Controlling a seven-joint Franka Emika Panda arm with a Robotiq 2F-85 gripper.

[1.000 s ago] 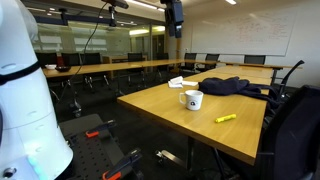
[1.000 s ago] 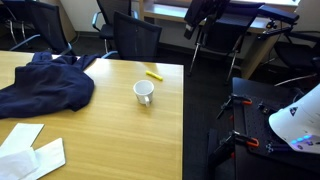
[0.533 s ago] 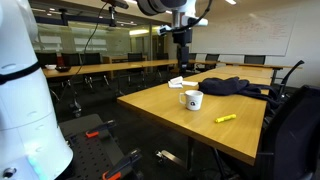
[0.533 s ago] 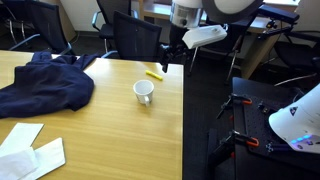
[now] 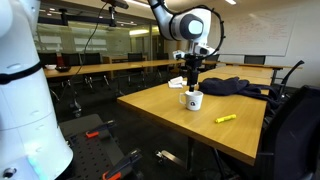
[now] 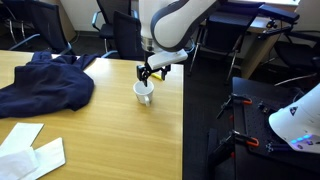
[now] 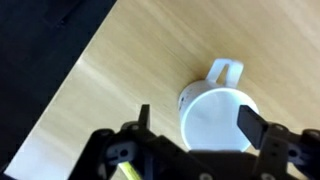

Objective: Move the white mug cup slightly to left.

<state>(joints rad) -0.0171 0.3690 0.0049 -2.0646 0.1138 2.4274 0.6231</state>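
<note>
The end effector (image 5: 193,82) hangs wide open and empty just above the white mug cup (image 5: 193,100), apparently lining up a grip. The mug stands upright near the table (image 5: 150,108) edge, towards a corner.

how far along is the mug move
Done: the gripper is lined up just above the white mug cup. In hand: the approach; in the wrist view the open jaws straddle the cup's rim, with nothing gripped yet. Left: closing on it and shifting it slightly left across the table.
</note>
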